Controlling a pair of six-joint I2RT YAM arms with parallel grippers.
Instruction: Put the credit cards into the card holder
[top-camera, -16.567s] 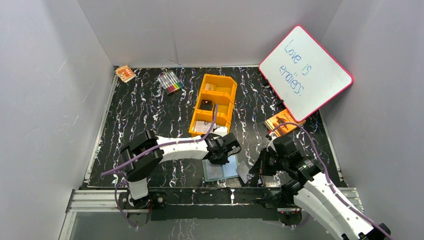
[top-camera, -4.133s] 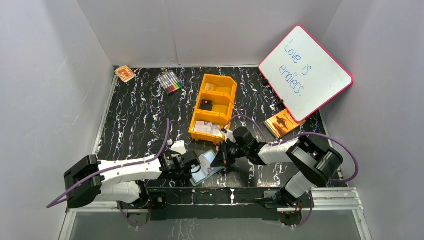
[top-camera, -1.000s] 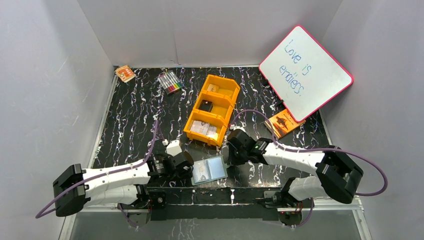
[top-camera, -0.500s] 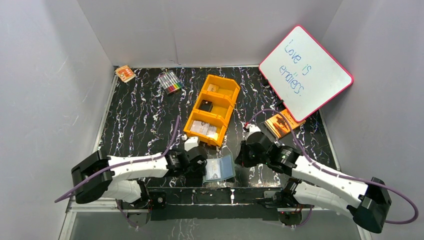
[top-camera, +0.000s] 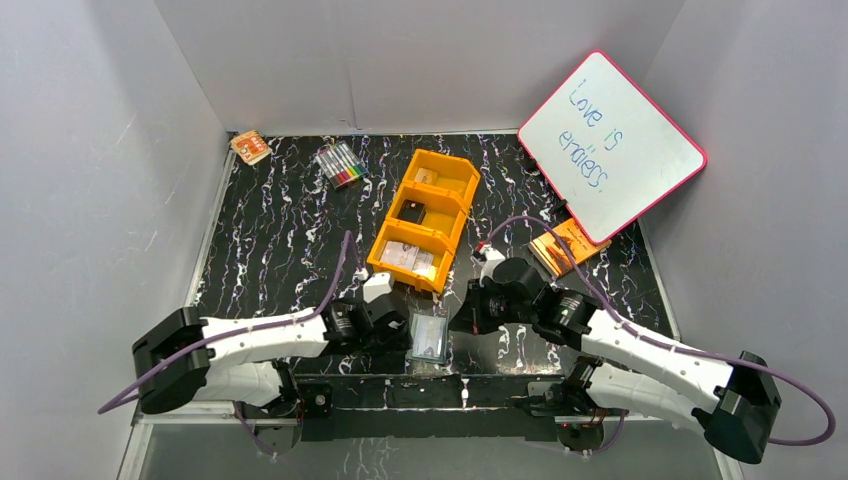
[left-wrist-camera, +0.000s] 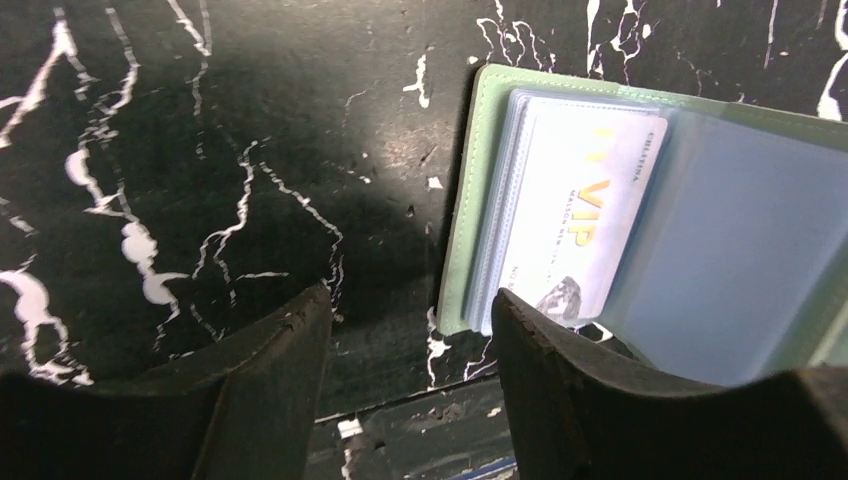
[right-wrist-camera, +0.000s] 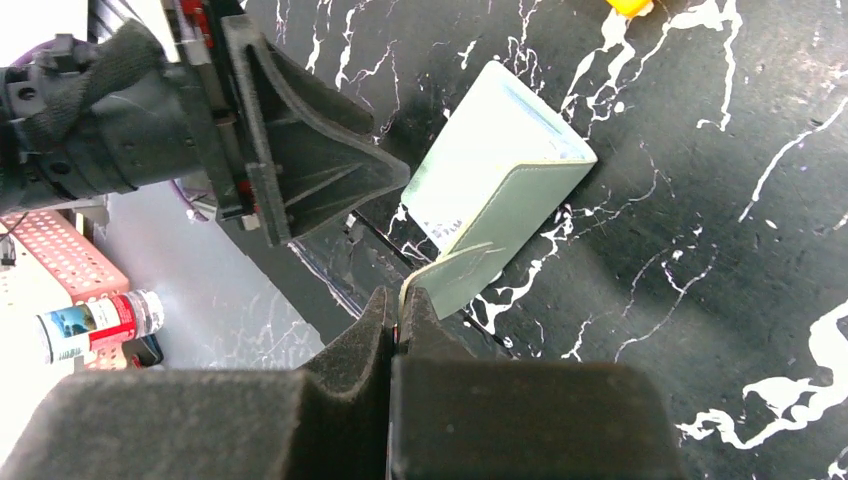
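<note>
— Where's the card holder (top-camera: 429, 336)?
— At the table's (top-camera: 280, 230) near edge; from above, little more shows.
— The right wrist view shows the right gripper (right-wrist-camera: 398, 305) pinching its green flap. The left wrist view shows the left gripper (left-wrist-camera: 410, 310) gaping beside it, with one credit card (left-wrist-camera: 585, 215) tucked inside.

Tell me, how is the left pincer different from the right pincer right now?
The left pincer is open; the right pincer is shut. The left pincer holds nothing, and black table and the card holder's edge show between its fingers, while the right pincer pinches a thin green flap of the card holder. Both are black, and the left one sits low beside the card holder, which has a card in its clear pocket.
</note>
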